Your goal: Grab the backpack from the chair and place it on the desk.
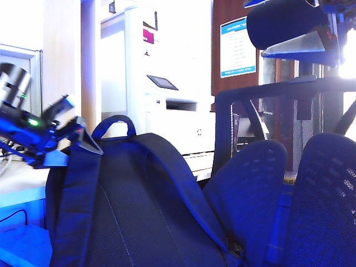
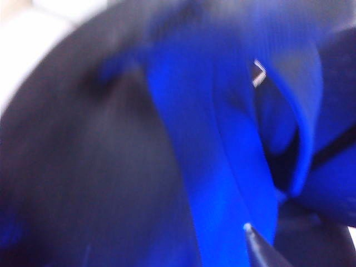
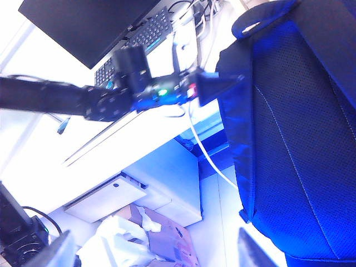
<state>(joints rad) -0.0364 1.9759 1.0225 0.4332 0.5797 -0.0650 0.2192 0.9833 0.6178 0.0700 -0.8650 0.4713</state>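
The dark navy backpack (image 1: 139, 211) stands upright in front of the chair's mesh backrest (image 1: 317, 189), top loop handle (image 1: 114, 123) up. My left gripper (image 1: 83, 140) is at the backpack's upper left corner, against a shoulder strap (image 1: 75, 200). In the blurred left wrist view the backpack (image 2: 100, 167) fills the frame. Only one fingertip (image 2: 258, 245) of the left gripper (image 2: 158, 250) shows, far to one side, so the jaws stand open. The right wrist view shows the left gripper (image 3: 219, 86) by the backpack (image 3: 289, 139). My right gripper (image 3: 156, 250) hangs open above the floor. The white desk (image 1: 16, 181) lies beyond the left arm.
On the desk (image 3: 111, 139) are a keyboard (image 3: 139, 33) and a dark monitor (image 3: 83, 22). Beneath it stand a white drawer unit (image 3: 161, 178) and a cardboard box (image 3: 167, 239) with white plastic. A white cable (image 3: 208, 161) hangs beside the backpack. The chair's headrest (image 1: 283, 22) rises at the upper right.
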